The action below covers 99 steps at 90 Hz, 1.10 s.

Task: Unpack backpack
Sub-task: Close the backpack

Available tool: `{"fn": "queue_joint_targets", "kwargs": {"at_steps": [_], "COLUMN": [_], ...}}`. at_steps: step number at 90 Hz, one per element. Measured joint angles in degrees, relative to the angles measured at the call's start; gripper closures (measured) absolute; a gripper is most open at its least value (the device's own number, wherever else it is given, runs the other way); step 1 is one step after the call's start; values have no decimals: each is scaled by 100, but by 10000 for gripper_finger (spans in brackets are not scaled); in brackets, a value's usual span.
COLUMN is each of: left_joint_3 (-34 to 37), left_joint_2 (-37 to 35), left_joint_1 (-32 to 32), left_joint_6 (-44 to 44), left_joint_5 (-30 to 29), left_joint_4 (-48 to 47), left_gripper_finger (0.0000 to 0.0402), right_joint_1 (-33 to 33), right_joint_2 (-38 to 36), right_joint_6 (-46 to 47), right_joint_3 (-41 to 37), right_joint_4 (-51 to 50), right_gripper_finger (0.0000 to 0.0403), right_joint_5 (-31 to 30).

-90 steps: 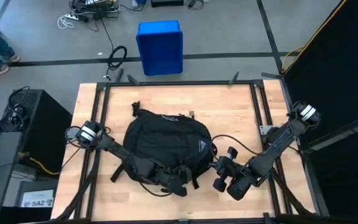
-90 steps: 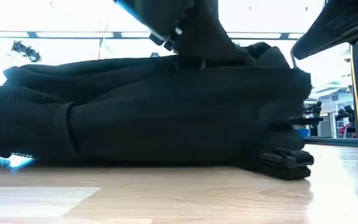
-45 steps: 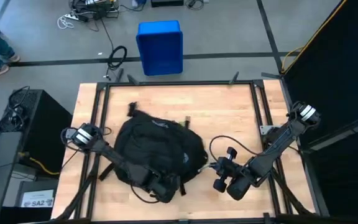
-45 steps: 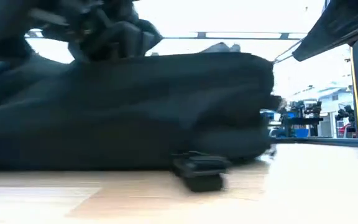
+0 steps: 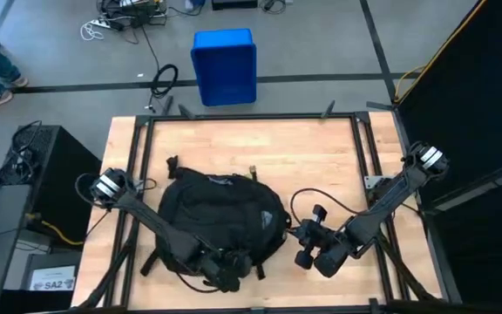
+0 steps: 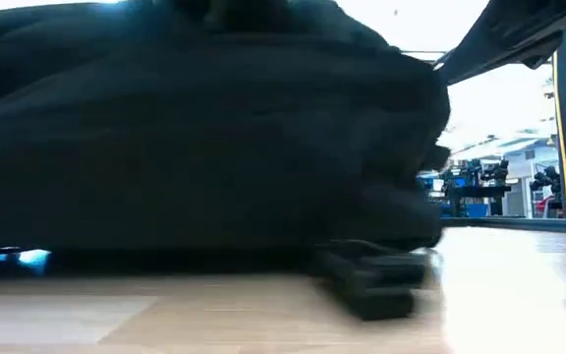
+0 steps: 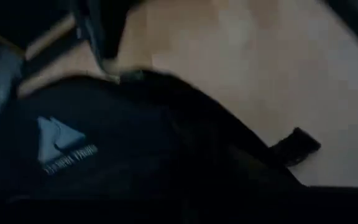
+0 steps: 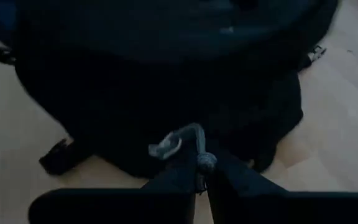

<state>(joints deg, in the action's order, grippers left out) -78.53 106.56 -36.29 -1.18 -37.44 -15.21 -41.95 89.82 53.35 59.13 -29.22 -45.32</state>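
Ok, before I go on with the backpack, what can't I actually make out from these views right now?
- Left gripper: high view, black against the black backpack; jaws unreadable. Left wrist view shows the backpack and bare table.
- Backpack contents: not visible in any view; whether it is open is unclear.
- Low view: the backpack fills the picture and hides the table behind it.
- Right gripper: a grey cord sits at its tips; grip unclear.

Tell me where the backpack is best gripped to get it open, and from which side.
Probably at the pale cord zipper pull on the backpack edge facing the right gripper, coming in from the robot's right, low along the table. The pull stands clear of the soft fabric, which offers little else to pinch. The right fingers already close around it; the left gripper sits at the near edge.
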Motion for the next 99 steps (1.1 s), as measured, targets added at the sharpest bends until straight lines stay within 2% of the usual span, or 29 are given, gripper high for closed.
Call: {"fn": "queue_joint_targets", "kwargs": {"at_steps": [10,28,46,52,58,68,75,83,99], "left_joint_3": [-72,-62,-68,-64,-64,-66,-69,-69,-66], "left_joint_2": [25,52,513,752,904,921,798,616,230], "left_joint_1": [-4,-25,-18,-15,19,85,102,96,-87], "left_joint_6": [-396,-501,-622,-620,-506,85,727,1298,1777], "left_joint_5": [282,441,2011,2194,2002,1226,712,383,-256], "left_joint_4": [814,1267,2149,2295,2097,905,-143,-1125,-2265], "left_gripper_finger": [275,187,147,145,146,149,153,158,174], "right_joint_1": [13,42,92,98,109,107,84,34,-21], "right_joint_2": [0,0,0,0,0,0,0,0,4], "right_joint_6": [-49,-56,-110,-110,-110,-110,-121,-237,-277], "right_joint_3": [0,0,-2,-2,-2,-2,-2,-2,-9], "right_joint_4": [36,75,112,125,134,138,158,197,371], "right_gripper_finger": [403,403,403,403,403,403,403,403,403], "right_joint_5": [48,98,119,139,162,184,182,190,225]}}
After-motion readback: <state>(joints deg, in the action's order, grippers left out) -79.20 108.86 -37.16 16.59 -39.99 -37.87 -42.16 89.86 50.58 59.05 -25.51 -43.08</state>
